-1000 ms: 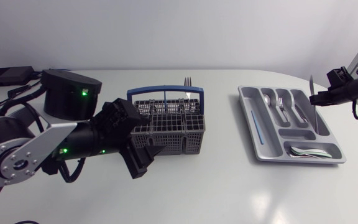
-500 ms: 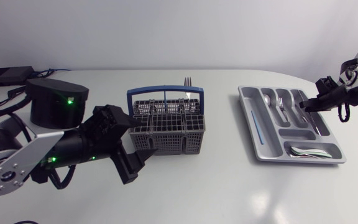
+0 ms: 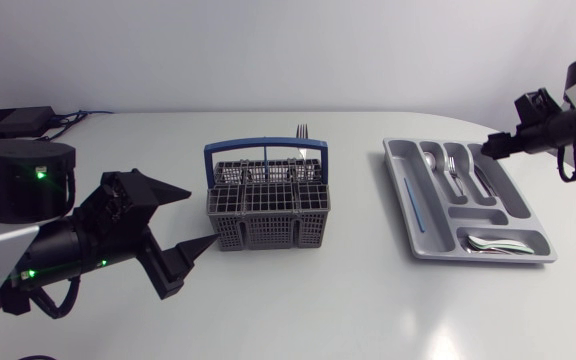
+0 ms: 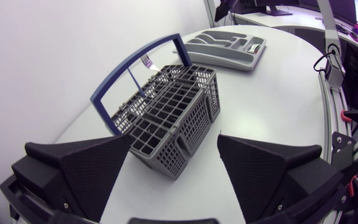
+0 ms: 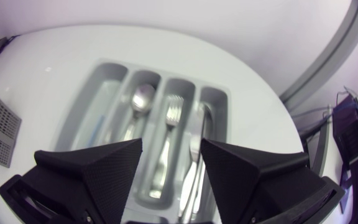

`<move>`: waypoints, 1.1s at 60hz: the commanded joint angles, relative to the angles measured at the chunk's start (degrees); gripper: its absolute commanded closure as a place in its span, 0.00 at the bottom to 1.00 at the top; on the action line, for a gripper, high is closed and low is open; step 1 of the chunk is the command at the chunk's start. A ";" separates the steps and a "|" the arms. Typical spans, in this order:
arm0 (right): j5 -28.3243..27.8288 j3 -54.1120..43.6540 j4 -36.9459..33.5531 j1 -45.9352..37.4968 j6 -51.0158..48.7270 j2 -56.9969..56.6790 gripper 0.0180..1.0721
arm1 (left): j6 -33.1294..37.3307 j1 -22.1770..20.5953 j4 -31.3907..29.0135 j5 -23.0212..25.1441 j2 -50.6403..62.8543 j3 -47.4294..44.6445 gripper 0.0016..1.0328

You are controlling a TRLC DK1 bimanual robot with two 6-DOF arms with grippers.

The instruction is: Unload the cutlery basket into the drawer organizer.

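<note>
Head view: the cutlery basket (image 3: 268, 232), mid-table, holds one upright fork (image 3: 301, 131); the drawer organizer (image 3: 398, 175), right, holds spoon (image 3: 429, 160), flat fork (image 3: 452, 168), knife (image 3: 481, 180). Left gripper (image 3: 203, 215) and right gripper (image 3: 490, 150) both gape, empty.

In the centre of the frame, the cutlery basket (image 3: 268, 210) is grey grid mesh with a blue handle (image 3: 265, 147). At right, the drawer organizer (image 3: 473, 213) is plain light grey and its cutlery (image 3: 451, 165) is silver. The left claw (image 3: 200, 216) and right claw (image 5: 171, 149) are matte black. The desk (image 3: 318, 300) is white.

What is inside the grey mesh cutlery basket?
One silver metal fork stands at the back of the grey mesh cutlery basket, tines above its rim. Mesh hides its handle and anything shorter.
</note>
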 commanded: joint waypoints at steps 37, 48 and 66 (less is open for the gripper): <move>-7.32 -5.30 2.72 33.45 16.77 -6.97 0.63 | 0.84 8.40 15.23 2.07 16.81 -4.54 0.43; -11.80 -2.23 2.02 35.47 20.37 -3.28 0.93 | -1.53 9.19 19.45 2.16 24.63 -2.60 0.84; -17.16 -1.87 -2.20 36.88 21.60 -2.31 0.94 | -3.11 9.37 22.97 2.16 35.09 3.99 0.85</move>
